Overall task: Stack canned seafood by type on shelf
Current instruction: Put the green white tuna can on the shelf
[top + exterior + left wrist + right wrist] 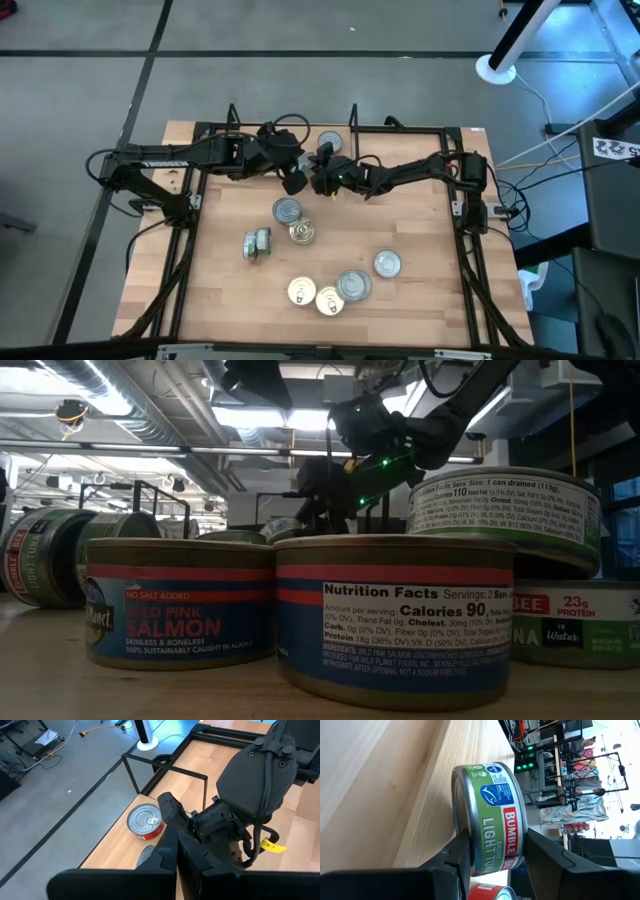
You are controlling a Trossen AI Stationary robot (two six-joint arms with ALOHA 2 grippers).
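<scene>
The right end effector (492, 855) is clamped on a green-labelled tuna can (490, 815), one finger on its lid face and one on its base, so the can is gripped top to bottom. Its label reads "Bumble Bee" and "chunk light tuna", with a blue round mark on the green band and a red brand patch. Just beyond that grip, on the shelf (120, 840) at the far edge of the counter (420, 300), sits a red-sided can (145, 821) with a silver pull-tab lid. The left end effector (296, 182) hangs right beside the right one, its fingers pressed together with nothing between them.

Farther out on the counter, nearer the front edge, the loose cans (340, 285) are scattered: a pair just below the end effectors, two tipped on their sides, and a cluster with silver and gold lids. From counter level, two blue salmon cans (180, 605) stand in front.
</scene>
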